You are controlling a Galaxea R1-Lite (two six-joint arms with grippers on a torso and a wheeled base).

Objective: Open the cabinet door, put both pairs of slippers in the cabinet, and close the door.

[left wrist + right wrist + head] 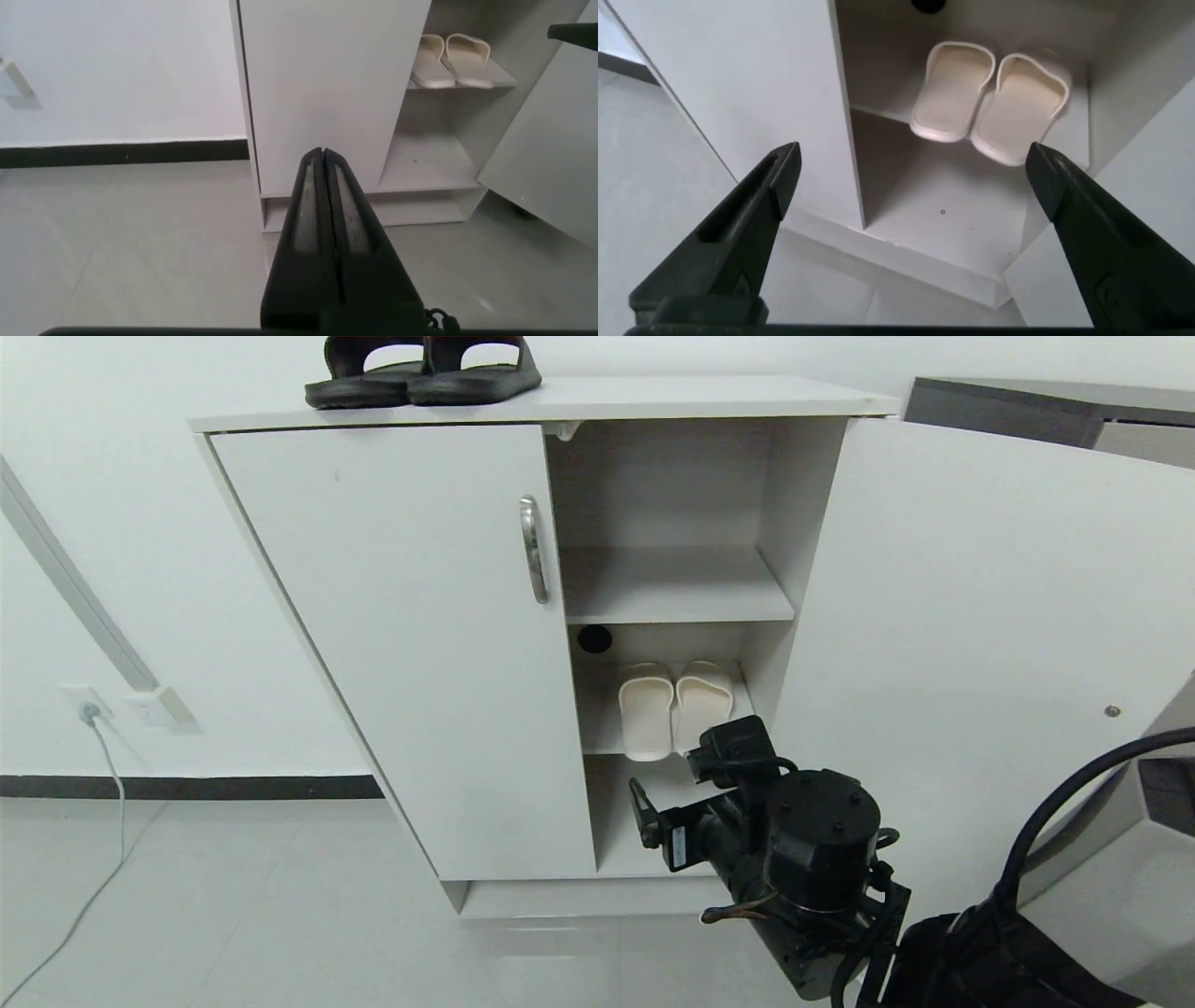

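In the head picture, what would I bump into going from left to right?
wall socket → black slippers → door handle → white slippers → open door

Cabinet [392,616] matt smooth laminate; handle [533,549] brushed metal.

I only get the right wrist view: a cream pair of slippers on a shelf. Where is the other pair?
Observer: The black slippers sit on top of the cabinet, above the closed left door.
Operator: Is the other arm holding something?
Observer: No. The left gripper is shut on nothing, back from the cabinet and over the floor.
Operator: How far open is the door on the right?
Observer: The right door stands wide open, swung well clear of the shelves.
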